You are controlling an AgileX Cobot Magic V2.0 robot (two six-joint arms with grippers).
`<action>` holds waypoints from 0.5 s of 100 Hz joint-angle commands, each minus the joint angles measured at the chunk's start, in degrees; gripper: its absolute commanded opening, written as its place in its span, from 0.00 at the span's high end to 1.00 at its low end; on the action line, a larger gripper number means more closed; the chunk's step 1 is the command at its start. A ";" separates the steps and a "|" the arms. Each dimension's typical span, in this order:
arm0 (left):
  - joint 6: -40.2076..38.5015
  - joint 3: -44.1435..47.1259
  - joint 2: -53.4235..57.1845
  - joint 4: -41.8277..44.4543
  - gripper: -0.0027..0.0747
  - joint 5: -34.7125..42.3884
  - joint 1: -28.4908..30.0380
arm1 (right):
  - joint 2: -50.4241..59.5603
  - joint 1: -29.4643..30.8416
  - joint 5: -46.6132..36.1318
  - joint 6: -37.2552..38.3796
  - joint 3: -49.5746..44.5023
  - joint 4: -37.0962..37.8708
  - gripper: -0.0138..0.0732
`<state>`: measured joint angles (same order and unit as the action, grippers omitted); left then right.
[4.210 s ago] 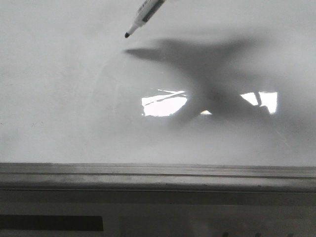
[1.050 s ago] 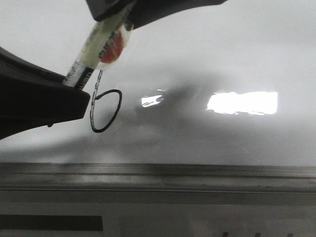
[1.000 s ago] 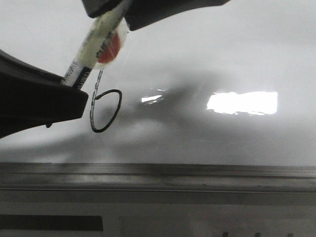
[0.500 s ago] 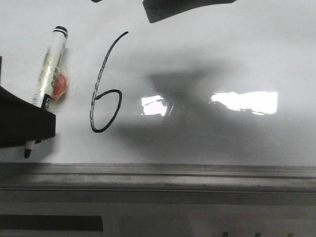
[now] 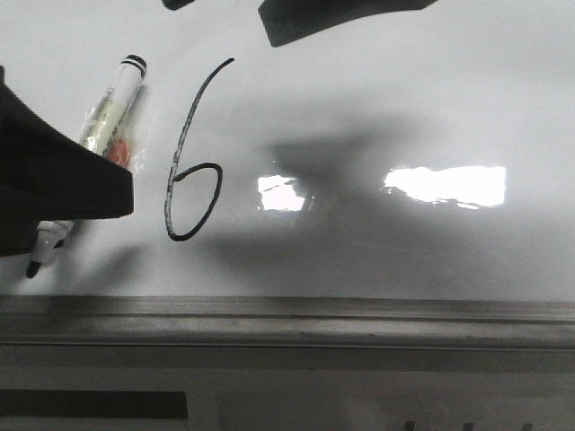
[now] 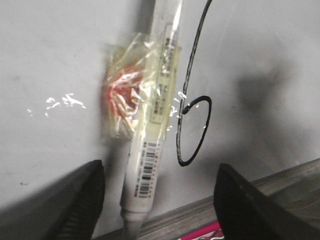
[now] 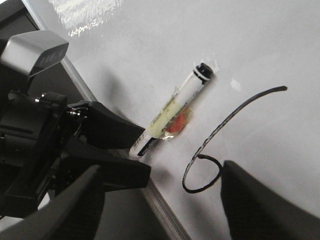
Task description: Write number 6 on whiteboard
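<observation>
The number 6 point(image 5: 191, 153) stands finished on the whiteboard point(image 5: 404, 99), left of the bright light patch point(image 5: 445, 186), its loop toward the near grey rail point(image 5: 287, 314). A marker point(image 5: 108, 126) wrapped in crinkled tape lies on the board just left of the 6, between my left jaws point(image 6: 155, 210), which are spread wide and grip nothing. My right jaws point(image 7: 160, 200) are likewise released, hovering apart above the board.

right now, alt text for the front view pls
A black hand-drawn number 6 sits on a glossy whiteboard. To its left a marker lies on the board, partly hidden by the dark left gripper; a grey rail runs along the near edge.
</observation>
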<state>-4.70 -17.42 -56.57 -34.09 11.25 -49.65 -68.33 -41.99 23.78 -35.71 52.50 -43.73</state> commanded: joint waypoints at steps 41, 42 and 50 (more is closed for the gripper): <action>13.50 -0.71 15.66 -0.18 0.58 0.12 0.11 | 14.83 2.03 -6.45 -0.36 -3.15 2.10 0.91; 13.65 -0.74 16.15 -0.18 0.61 0.12 0.11 | 15.19 2.03 -6.70 -0.36 -3.38 2.26 0.91; 15.39 -0.02 18.90 0.14 0.84 -0.08 0.11 | 19.39 2.03 -9.39 -0.36 -6.43 4.29 0.91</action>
<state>8.46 -16.48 -40.28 -34.37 8.27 -49.65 -53.36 -40.31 20.02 -35.71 47.11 -41.13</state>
